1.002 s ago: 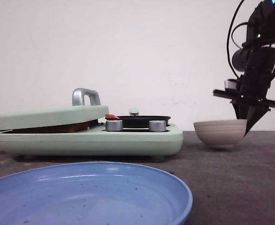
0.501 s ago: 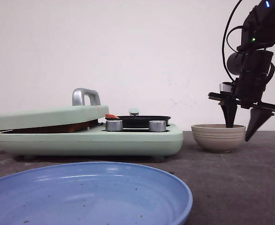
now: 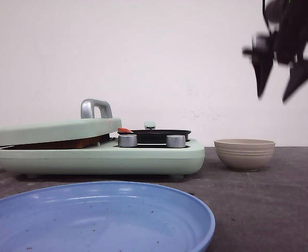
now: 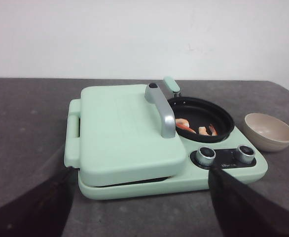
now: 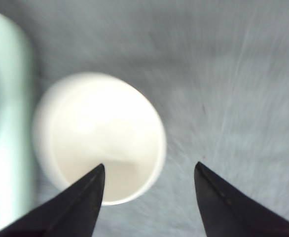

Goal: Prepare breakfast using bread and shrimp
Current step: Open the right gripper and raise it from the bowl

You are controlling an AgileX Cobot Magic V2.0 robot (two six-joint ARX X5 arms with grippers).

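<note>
Left wrist view gives me the shrimp (image 4: 185,125): orange-red pieces lying in the black round pan (image 4: 218,129) on the knob side of the mint-green cooker (image 4: 134,173), ahead of my left end effector (image 4: 139,197) and between its two finger lines. Beside the pan, the hinged lid (image 4: 120,131) with its silver handle (image 4: 160,108) lies closed over the other half. In the front view a brown crust edge of the bread (image 3: 59,143) shows in the slit under that lid. Two silver knobs (image 4: 206,155) sit along the cooker's near edge, just short of my left fingers, which stand wide apart and hold nothing.

The beige bowl (image 3: 244,154) stands on the table (image 3: 269,199) just past the cooker's right end, apart from it, with bare table all round its rim. My right end effector (image 3: 277,81) hangs high above the bowl, blurred, fingers spread and empty; in the right wrist view the bowl (image 5: 100,138) lies directly under it, and the cooker's pale edge (image 5: 6,123) is off to one side.

A blue plate (image 3: 99,220) fills the near foreground in the front view, its rim close to the cooker's front edge.
</note>
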